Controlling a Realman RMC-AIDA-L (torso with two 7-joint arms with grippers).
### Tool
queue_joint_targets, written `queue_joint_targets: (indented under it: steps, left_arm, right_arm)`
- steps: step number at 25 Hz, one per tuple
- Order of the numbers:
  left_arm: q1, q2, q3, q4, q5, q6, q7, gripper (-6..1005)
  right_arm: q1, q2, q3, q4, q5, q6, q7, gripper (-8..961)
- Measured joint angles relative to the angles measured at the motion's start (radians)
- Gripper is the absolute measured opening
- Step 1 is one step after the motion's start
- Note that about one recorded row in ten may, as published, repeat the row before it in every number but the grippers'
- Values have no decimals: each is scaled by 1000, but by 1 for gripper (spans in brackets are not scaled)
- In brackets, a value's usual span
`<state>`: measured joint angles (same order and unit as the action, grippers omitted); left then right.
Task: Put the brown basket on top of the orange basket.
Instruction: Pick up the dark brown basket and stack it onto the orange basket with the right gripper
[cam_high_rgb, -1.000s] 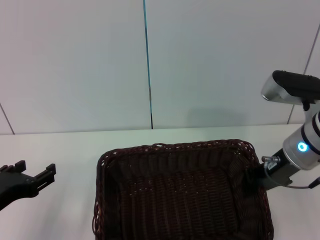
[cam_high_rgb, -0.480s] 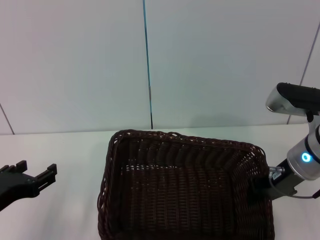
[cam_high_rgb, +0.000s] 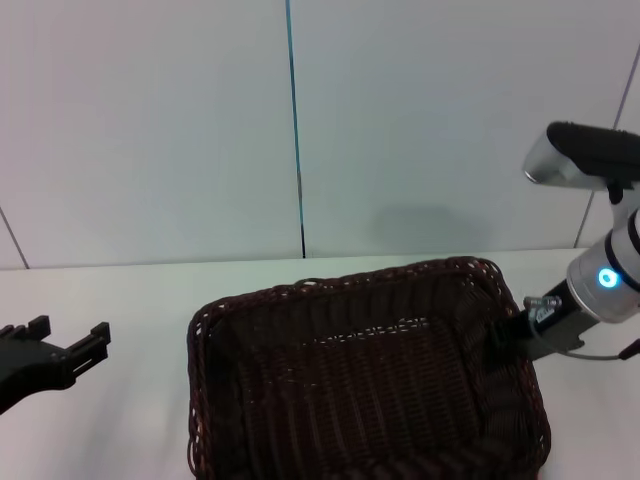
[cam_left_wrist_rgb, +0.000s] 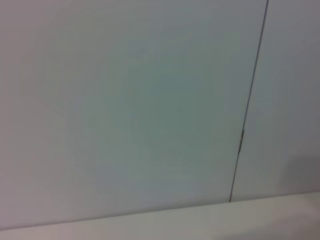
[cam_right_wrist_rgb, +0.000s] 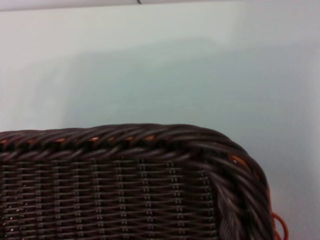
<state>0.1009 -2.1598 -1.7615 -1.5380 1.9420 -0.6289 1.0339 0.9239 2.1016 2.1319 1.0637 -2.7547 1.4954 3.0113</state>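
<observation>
The brown basket (cam_high_rgb: 365, 385) fills the lower middle of the head view, its open side up and slightly skewed. My right gripper (cam_high_rgb: 503, 336) is at the basket's right rim and is shut on it. In the right wrist view the brown basket's braided rim (cam_right_wrist_rgb: 150, 136) is close up. Bits of the orange basket (cam_right_wrist_rgb: 278, 226) show just beneath its corner and through gaps in the rim. In the head view the orange basket is hidden under the brown one. My left gripper (cam_high_rgb: 68, 338) is open and empty at the far left, apart from both baskets.
The white table (cam_high_rgb: 120, 295) runs to a pale wall with a dark vertical seam (cam_high_rgb: 296, 130) behind the baskets. The left wrist view shows only that wall and seam (cam_left_wrist_rgb: 245, 125) and a strip of the table.
The brown basket has risen at its right side and turned slightly. My right gripper has moved up and back with it. The left arm has not moved.
</observation>
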Motion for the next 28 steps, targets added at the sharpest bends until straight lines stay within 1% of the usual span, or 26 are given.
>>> queue_joint_targets:
  steps: [10, 16, 28]
  left_arm:
    - [-4, 0, -4, -1, 0, -6, 0, 761]
    - [-4, 0, -9, -1, 0, -8, 0, 761]
    - [-3, 0, -12, -1, 0, -9, 0, 760]
  right_arm:
    - [6, -1, -13, -10, -4, 1, 0, 115]
    - [3, -2, -22, -42, -3, -10, 0, 114]
    - [-18, -14, -30, -27, 55, 8, -6, 114]
